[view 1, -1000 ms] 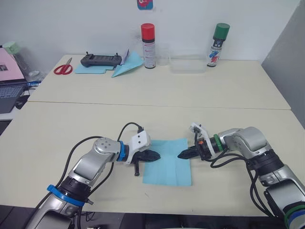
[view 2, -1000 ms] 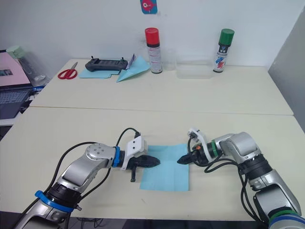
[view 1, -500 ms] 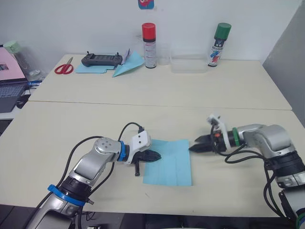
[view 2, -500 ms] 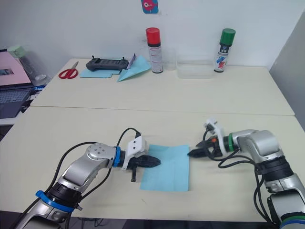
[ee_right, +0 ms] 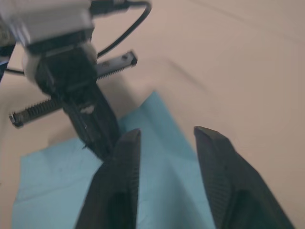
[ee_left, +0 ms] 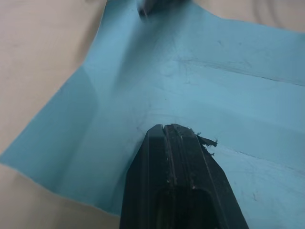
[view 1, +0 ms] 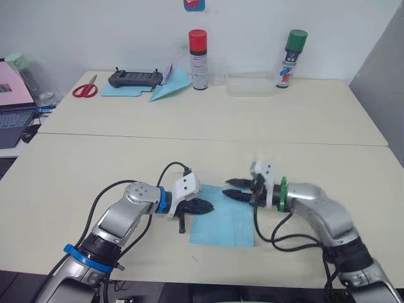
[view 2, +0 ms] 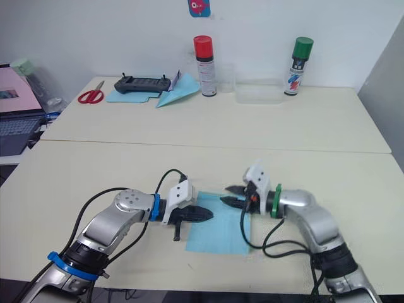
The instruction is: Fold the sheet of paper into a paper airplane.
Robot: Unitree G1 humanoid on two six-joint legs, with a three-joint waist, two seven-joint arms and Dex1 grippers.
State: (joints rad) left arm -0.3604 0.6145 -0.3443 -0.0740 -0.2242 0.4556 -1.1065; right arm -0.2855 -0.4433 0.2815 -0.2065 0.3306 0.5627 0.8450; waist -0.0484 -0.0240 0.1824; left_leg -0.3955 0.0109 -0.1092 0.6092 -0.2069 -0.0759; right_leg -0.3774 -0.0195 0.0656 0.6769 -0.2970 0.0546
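The sheet of paper lies flat near the table's front edge, light blue with faint crease lines. My left gripper is shut, its tips resting on the sheet's left part; the left wrist view shows the closed fingertips against the paper. My right gripper is open just above the sheet's far right corner, pointing toward the left gripper. In the right wrist view its fingers stand apart over the sheet, with nothing between them. The paper airplane is at the back of the table.
At the back of the table stand a red-capped spray can, a green-capped can and a clear box. A long blue paper dart, a controller and scissors lie at the back left. A laptop sits at the far left.
My right gripper first pulled away to the right of the sheet, then came back to its far right corner and opened. The left gripper has stayed put.
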